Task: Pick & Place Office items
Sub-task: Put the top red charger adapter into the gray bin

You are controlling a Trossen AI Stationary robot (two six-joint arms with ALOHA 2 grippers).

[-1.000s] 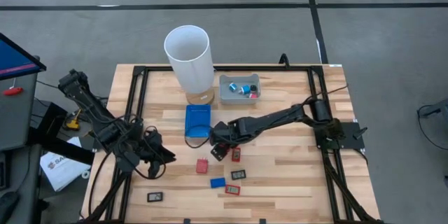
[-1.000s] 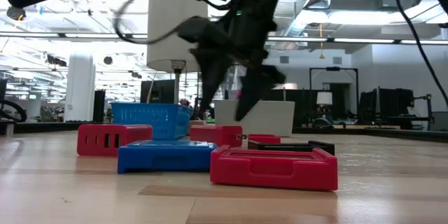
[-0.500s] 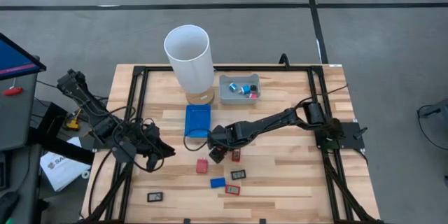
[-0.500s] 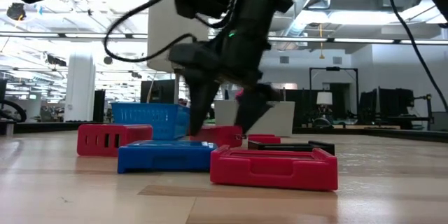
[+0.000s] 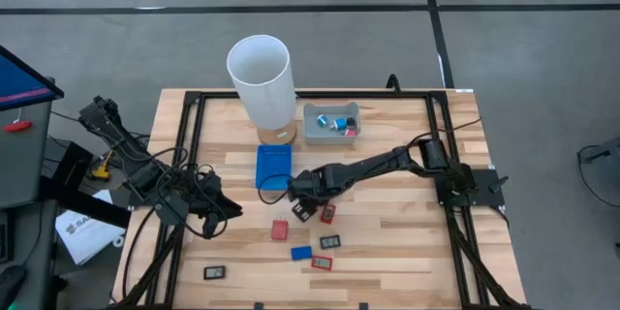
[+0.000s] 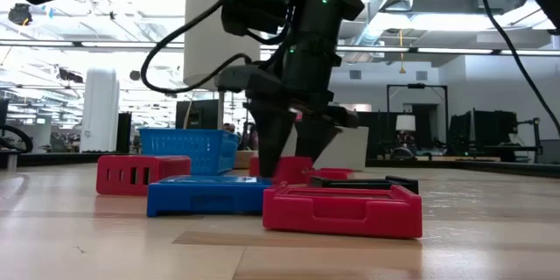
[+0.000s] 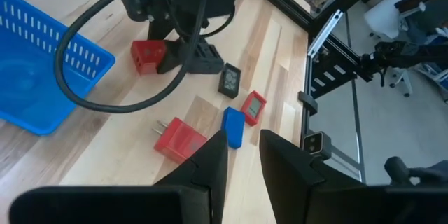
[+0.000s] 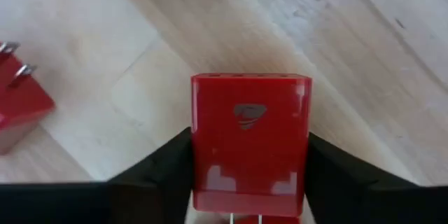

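The right claw (image 5: 302,209) is down at the middle of the pale wooden slatted bench (image 5: 387,242), just near of the flat blue rectangular slotted basket (image 5: 273,167). Its dark fingers (image 8: 150,164) press both sides of a small red plastic block with a stamped emblem (image 8: 249,140), so it is gripping that piece; in the low view the block (image 6: 293,169) sits between the fingers right at the bench surface.

The other small office pieces lie around it. A red plug-like block with two metal prongs (image 5: 280,229) lies just left and near of the claw. A small red rectangle (image 5: 327,214) lies just right of it. Nearer the front edge are a black framed rectangle (image 5: 329,241), a blue rectangle (image 5: 301,252) and a red framed rectangle (image 5: 322,263). Another black framed rectangle (image 5: 215,273) lies well apart at the near left corner.

A grey rectangular tray (image 5: 331,136) at the far side holds several tiny blue, red and black bits, beside a tall white cylinder (image 5: 262,81).

The left claw (image 5: 232,211) waits over the left side of the bench, holding nothing, its fingers (image 7: 210,171) apart by a narrow gap.
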